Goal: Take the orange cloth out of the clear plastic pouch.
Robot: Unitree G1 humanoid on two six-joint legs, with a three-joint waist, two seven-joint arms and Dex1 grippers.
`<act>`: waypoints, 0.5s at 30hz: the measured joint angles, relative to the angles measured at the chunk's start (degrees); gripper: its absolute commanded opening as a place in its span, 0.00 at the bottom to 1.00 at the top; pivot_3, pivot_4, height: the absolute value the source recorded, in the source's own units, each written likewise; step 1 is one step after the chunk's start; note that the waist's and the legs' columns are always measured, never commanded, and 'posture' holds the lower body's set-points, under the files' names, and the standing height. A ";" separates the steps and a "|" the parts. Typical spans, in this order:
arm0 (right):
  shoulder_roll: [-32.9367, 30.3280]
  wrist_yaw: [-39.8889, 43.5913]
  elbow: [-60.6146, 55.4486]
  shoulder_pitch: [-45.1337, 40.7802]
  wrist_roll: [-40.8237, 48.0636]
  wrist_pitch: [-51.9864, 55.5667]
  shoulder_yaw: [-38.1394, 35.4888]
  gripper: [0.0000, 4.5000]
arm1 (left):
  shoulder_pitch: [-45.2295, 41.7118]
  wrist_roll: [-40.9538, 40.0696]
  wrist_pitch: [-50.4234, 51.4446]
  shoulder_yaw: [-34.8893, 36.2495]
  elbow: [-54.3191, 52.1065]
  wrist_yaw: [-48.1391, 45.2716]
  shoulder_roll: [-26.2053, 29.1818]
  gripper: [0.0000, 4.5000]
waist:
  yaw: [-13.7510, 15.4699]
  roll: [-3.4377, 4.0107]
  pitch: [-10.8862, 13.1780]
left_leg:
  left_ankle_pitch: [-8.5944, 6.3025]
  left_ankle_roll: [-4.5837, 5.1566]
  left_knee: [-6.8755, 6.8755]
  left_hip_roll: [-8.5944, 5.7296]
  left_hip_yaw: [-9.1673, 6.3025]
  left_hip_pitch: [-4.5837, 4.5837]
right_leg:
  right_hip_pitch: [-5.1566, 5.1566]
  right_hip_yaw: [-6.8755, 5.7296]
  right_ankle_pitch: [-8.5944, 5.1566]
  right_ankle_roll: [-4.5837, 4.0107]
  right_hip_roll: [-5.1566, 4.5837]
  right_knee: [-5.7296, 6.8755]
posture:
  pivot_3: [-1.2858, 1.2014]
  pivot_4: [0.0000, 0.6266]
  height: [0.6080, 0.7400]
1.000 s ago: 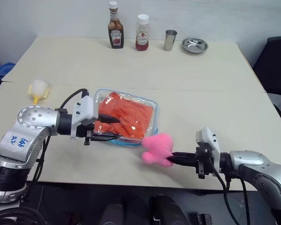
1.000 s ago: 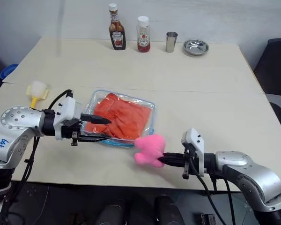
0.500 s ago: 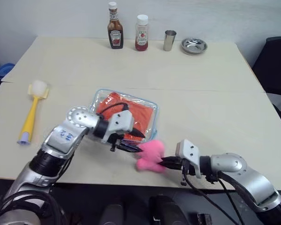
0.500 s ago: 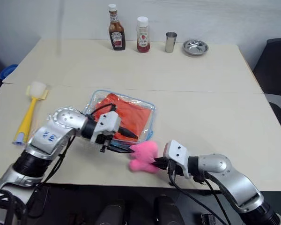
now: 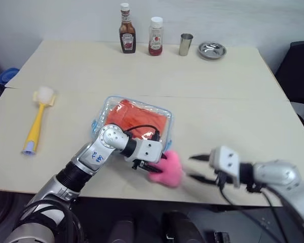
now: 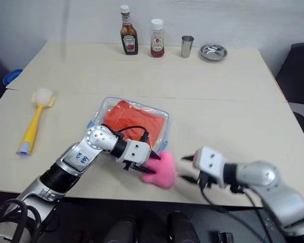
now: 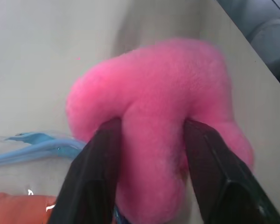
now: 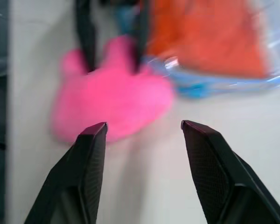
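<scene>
Bright orange cloth (image 5: 142,117) lies inside clear blue-edged plastic pouch (image 5: 104,109), frame centre: extraction not begun. Left gripper (image 7: 147,140) clamps fluffy pink plush toy; right gripper (image 8: 142,135) spread, empty.

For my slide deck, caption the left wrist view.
Left claw pinches a fluffy pink plush toy on the table, beside the pouch's blue edge.

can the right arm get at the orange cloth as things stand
Probably not directly. The cloth lies inside the pouch, and the pink plush toy, gripped by the left end effector, sits between the open right end effector and the pouch's near edge.
</scene>
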 measured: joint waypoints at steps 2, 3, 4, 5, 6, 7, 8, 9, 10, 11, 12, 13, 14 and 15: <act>0.22 1.10 5.09 -7.20 -4.00 -4.33 2.99 0.59 | 0.32 0.14 -0.56 0.32 -0.04 -0.01 -0.37 0.16 | 0.01 0.01 0.00 | 0.00 0.00 -0.07 0.02 -0.01 0.06 | 0.01 -0.01 0.00 0.00 0.03 -0.02 | 0.52 0.24 1.00; 0.84 1.28 7.68 -9.57 -6.58 -6.88 4.73 0.59 | 0.34 0.17 -0.63 0.43 -0.08 -0.01 -0.57 0.10 | 0.01 0.00 0.00 | 0.00 0.00 -0.09 0.02 -0.01 0.02 | -0.03 -0.01 0.00 0.00 0.03 -0.05 | 0.52 0.24 1.00; 2.73 1.49 12.88 -13.38 -11.74 -12.55 8.84 0.59 | 0.53 0.17 -0.70 0.67 -0.16 -0.01 -0.53 0.02 | -0.01 0.00 0.00 | 0.02 -0.03 -0.08 0.03 0.02 0.03 | -0.03 0.00 0.00 0.00 0.03 -0.08 | 0.52 0.24 1.00; 4.15 1.58 16.30 -15.29 -14.80 -16.34 11.48 0.59 | 0.62 0.16 -0.65 0.78 -0.45 0.02 -0.72 0.00 | 0.01 0.01 0.00 | 0.05 -0.09 -0.09 0.02 0.04 -0.03 | -0.08 0.02 0.00 0.00 0.02 -0.08 | 0.52 0.24 1.00; 5.17 1.68 18.54 -16.50 -16.70 -18.78 13.25 0.59 | 0.68 0.15 -0.51 0.81 -0.61 0.05 -0.77 0.00 | 0.09 0.01 0.00 | 0.07 -0.13 -0.06 0.02 0.04 -0.08 | -0.10 0.01 0.00 0.00 0.02 -0.08 | 0.52 0.24 1.00; 7.14 1.94 22.87 -18.89 -20.08 -23.73 16.44 0.59 | 0.99 0.13 -0.11 1.09 -1.15 0.24 -0.80 0.00 | 0.06 0.01 0.00 | 0.10 -0.18 -0.02 0.02 0.05 -0.21 | -0.21 0.01 0.00 0.00 0.00 -0.08 | 0.52 0.24 1.00; 8.82 2.25 26.60 -20.69 -22.34 -27.81 18.53 0.59 | 1.32 0.04 0.50 1.31 -1.93 0.45 -0.93 0.00 | 0.07 0.01 0.00 | 0.11 -0.20 0.02 0.01 0.07 -0.35 | -0.33 0.02 0.00 0.00 -0.03 -0.06 | 0.52 0.24 1.00; 9.91 2.44 29.25 -21.70 -23.84 -30.90 19.95 0.59 | 1.53 -0.08 1.09 1.42 -2.38 0.66 -1.29 0.00 | 0.24 0.01 0.00 | 0.11 -0.20 0.03 0.00 0.06 -0.39 | -0.34 0.01 0.00 0.00 -0.07 -0.06 | 0.52 0.24 1.00; 10.69 2.77 31.45 -22.70 -25.03 -33.78 21.06 0.59 | 1.96 -0.16 1.65 1.71 -2.90 0.89 -1.40 0.00 | 0.25 0.01 0.00 | 0.11 -0.19 0.04 -0.01 0.05 -0.40 | -0.34 0.02 0.00 0.00 -0.07 -0.08 | 0.52 0.24 1.00; 11.46 3.12 34.15 -23.81 -26.17 -37.10 22.00 0.59 | 2.57 -0.20 2.24 2.05 -3.59 1.19 -1.45 0.00 | 0.20 0.01 0.00 | 0.10 -0.19 0.04 0.00 0.06 -0.42 | -0.34 0.02 0.00 0.00 -0.08 -0.07 | 0.52 0.24 1.00; 11.71 3.40 35.71 -24.37 -26.98 -39.28 22.57 0.59 | 2.84 -0.21 2.57 2.18 -4.14 1.34 -1.43 0.00 | 0.22 0.01 0.00 | 0.10 -0.19 0.04 0.00 0.06 -0.43 | -0.34 0.02 0.00 0.00 -0.10 -0.07 | 0.52 0.24 1.00; 12.09 3.82 37.29 -24.96 -27.55 -41.58 22.86 0.59 | 3.14 -0.22 2.94 2.45 -4.72 1.43 -1.31 0.00 | 0.18 0.01 0.00 | 0.10 -0.19 0.04 0.00 0.06 -0.43 | -0.34 0.02 0.00 0.00 -0.10 -0.08 | 0.52 0.24 1.00; 12.41 4.37 38.79 -25.49 -27.97 -43.82 23.06 0.59 | 3.45 -0.23 3.40 2.74 -5.38 1.55 -1.22 0.00 | 0.11 0.01 0.00 | 0.10 -0.18 0.04 0.00 0.06 -0.42 | -0.34 0.02 0.00 0.00 -0.10 -0.10 | 0.52 0.24 1.00; 12.49 4.79 39.77 -25.73 -28.39 -45.53 23.26 0.59 | 3.67 -0.23 3.74 2.80 -6.05 1.65 -1.07 0.00 | 0.07 0.01 0.00 | 0.10 -0.19 0.04 0.00 0.06 -0.41 | -0.34 0.02 0.00 0.00 -0.09 -0.09 | 0.52 0.24 1.00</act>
